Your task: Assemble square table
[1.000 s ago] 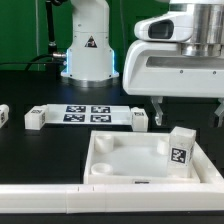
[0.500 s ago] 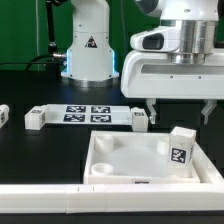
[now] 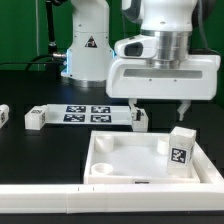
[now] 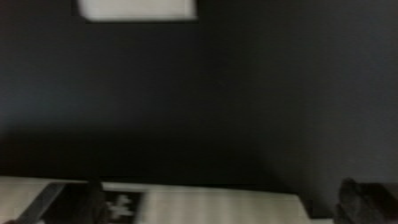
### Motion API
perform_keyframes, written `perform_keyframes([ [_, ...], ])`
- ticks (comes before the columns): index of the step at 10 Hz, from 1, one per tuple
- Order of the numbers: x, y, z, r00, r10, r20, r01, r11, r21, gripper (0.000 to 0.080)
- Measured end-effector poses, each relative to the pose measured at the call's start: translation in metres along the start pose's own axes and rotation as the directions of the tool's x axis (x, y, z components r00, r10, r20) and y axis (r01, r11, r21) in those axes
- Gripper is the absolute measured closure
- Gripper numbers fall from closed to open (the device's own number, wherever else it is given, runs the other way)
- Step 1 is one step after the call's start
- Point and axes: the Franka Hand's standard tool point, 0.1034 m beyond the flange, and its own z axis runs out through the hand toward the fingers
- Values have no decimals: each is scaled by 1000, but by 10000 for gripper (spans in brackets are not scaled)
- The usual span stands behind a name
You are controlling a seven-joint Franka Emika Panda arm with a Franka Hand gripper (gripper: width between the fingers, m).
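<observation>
We note the gripper (image 3: 159, 107) hanging above the black table with its jaws spread wide and nothing between them. The wrist view, dark and blurred, agrees: only bare fingertips (image 4: 80, 203) with empty space between. Below the gripper and nearer the camera lies the tabletop (image 3: 93, 158), rim up, flat on the table. One upright leg (image 3: 179, 146) stands in the tabletop's corner, under and forward of the finger on the exterior view's right; whether it is fully seated in its socket we cannot tell. A near loose leg (image 3: 139, 118) lies just beneath the finger on the exterior view's left, close but apart as far as we can see. A far loose leg (image 3: 35, 119) lies well off to that same side, beyond the marker board (image 3: 88, 113). We judge the work to sit between legs: one placed, the next not yet taken, the other corners looking unfilled. The next move, as we read it, calls for centring the gripper over the near loose leg, spanning its narrow faces, lowering and closing, then carrying it upright to a free corner socket without knocking the upright leg.
</observation>
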Motion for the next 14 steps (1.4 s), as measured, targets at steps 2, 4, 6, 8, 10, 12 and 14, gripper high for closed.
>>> perform_keyframes([
  [2,-2,4,0,1000,-5,23,5,1000,-4,151],
  [4,-4,4,1,999,-5,38,6,1000,-6,151],
  [6,-20,24,1,969,42,242,-35,999,-33,151],
  [8,-35,40,2,925,77,373,-66,997,-43,151],
  [10,-37,41,3,867,96,489,-82,995,-51,151],
  [12,-35,40,3,816,107,569,-96,994,-49,151],
  [14,-22,28,-2,808,127,575,-209,975,78,151],
])
